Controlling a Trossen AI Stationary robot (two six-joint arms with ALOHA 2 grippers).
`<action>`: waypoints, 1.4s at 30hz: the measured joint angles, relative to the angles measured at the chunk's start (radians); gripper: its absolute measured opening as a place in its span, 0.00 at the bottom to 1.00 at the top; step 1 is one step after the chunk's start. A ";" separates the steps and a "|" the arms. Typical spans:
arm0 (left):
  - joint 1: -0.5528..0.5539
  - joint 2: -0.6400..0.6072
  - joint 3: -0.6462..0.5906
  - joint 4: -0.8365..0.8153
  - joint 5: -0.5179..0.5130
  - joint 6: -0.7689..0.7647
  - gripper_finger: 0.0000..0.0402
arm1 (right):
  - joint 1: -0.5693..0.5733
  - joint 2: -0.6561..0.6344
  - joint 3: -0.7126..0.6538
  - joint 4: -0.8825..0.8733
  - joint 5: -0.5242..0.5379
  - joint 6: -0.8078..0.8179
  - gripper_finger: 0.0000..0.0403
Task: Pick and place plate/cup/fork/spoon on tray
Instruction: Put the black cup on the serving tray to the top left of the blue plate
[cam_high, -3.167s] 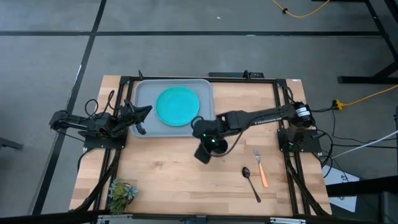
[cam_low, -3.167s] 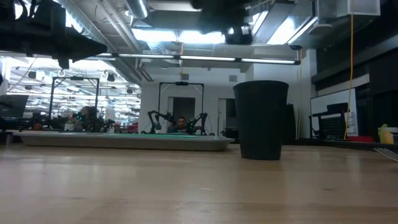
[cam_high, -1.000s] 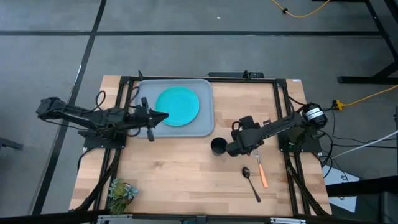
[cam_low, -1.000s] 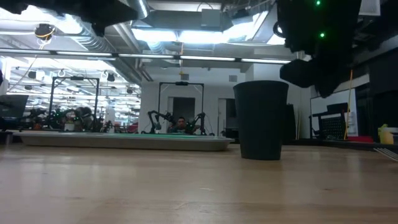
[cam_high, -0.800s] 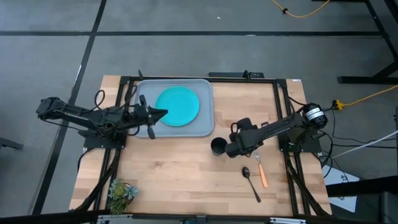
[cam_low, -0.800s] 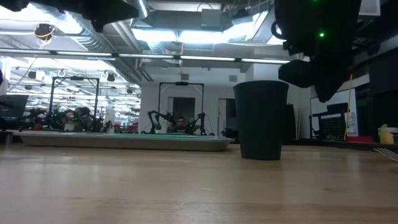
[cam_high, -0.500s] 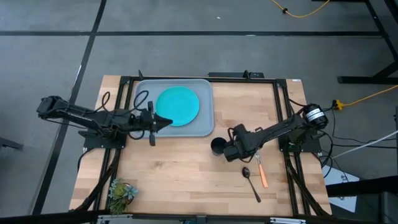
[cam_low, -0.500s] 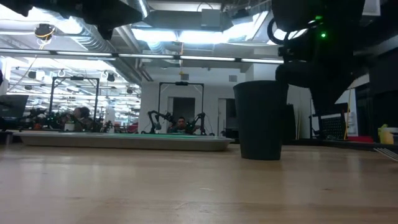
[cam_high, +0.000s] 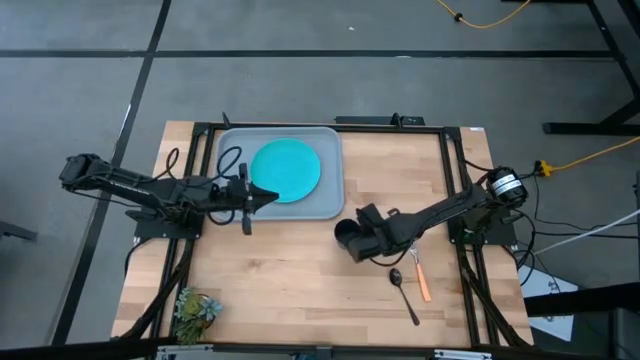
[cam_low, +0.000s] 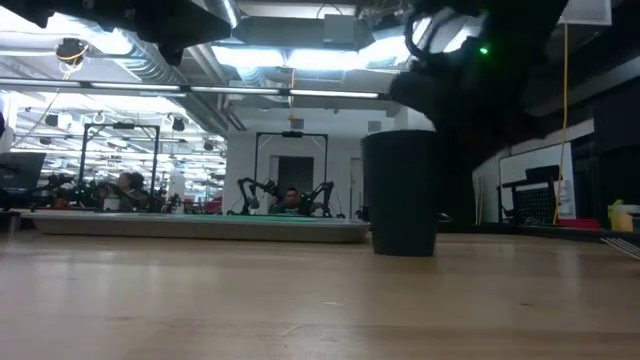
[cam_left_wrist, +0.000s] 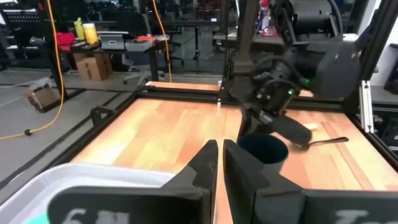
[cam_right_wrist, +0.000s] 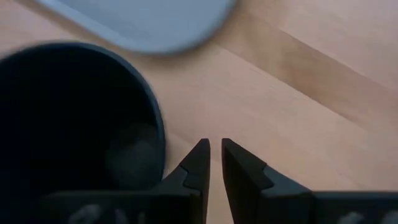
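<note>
The dark cup (cam_high: 344, 232) stands upright on the wood just off the tray's near right corner; it also shows in the low view (cam_low: 400, 190). The teal plate (cam_high: 285, 170) lies flat in the grey-blue tray (cam_high: 232, 150). The orange-handled fork (cam_high: 421, 272) and the dark spoon (cam_high: 403, 290) lie on the table to the cup's right. My right gripper (cam_right_wrist: 212, 149) is slightly open, low beside the cup's right side (cam_right_wrist: 74, 124). My left gripper (cam_high: 272, 196) is shut and empty above the tray's near edge, pointing toward the cup (cam_left_wrist: 262, 149). My right gripper comes at the cup slanting down from the table's right. The outer side of one finger (cam_right_wrist: 194, 163) stands against the cup's wall just below its rim (cam_right_wrist: 163, 146). The cup stays upright with its base on the table. The gripper's body hides the exact place of contact.
A small potted plant (cam_high: 195, 305) sits at the table's near left corner. Bare wood lies between the tray and the near edge. Black frame rails run along the table's left and right sides.
My right gripper has gone toward the table's right and down, coming up against the cup. The cup has slid a little toward the table's left, still upright. My left gripper has shifted slightly toward the near edge.
</note>
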 joint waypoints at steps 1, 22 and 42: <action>0.000 0.000 0.000 0.000 0.000 0.000 0.05 | 0.000 0.000 0.000 0.035 0.007 -0.026 0.11; 0.000 0.000 0.000 -0.034 0.000 0.000 0.05 | -0.077 0.025 0.000 0.501 0.018 -0.320 0.11; 0.000 0.000 0.000 -0.076 0.001 -0.006 0.05 | 0.064 0.129 0.001 0.506 -0.202 -0.188 0.11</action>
